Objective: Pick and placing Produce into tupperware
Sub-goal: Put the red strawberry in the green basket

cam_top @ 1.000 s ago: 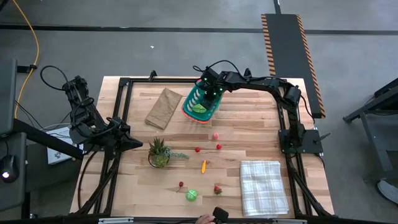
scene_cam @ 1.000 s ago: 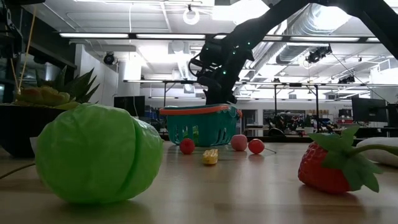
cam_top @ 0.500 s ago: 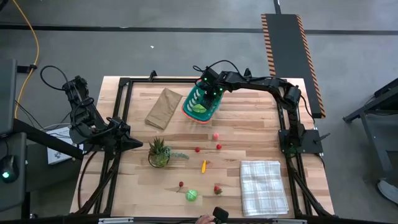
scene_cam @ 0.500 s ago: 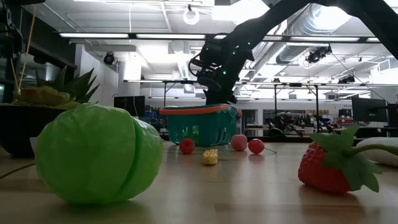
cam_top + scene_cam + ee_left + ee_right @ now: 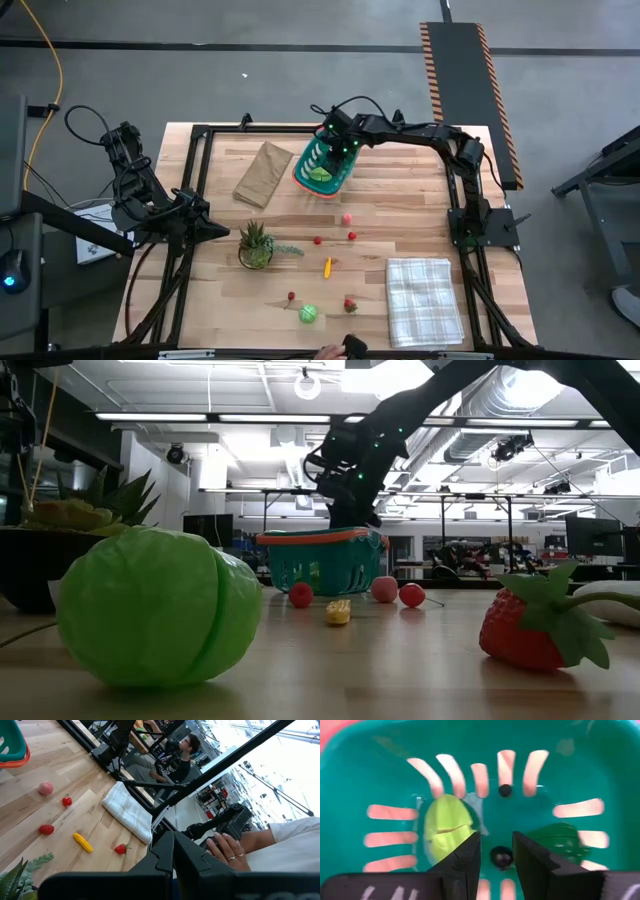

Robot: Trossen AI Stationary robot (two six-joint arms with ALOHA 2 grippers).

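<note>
1. Risk lies at the right gripper point(image 5: 495, 851), low inside the teal slotted plastic basket with orange rim point(image 5: 303, 178): its fingers stand slightly apart, no loose piece between them, grip uncertain.
2. Lifting carelessly could snag and drag the basket.
3. Pale green produce piece point(image 5: 446, 827) lies inside; other toy produce lies on the table.
4. Left gripper point(image 5: 173, 851) waits at the left edge, fingers together, empty.
5. Nothing differs from the earlier frames.

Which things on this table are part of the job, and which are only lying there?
Part of the job:
- teal basket
- right pincer above it
- loose produce: green ball, strawberry, yellow piece, pink ball

Only lying there:
- potted plant
- paper bag
- checked cloth
</note>
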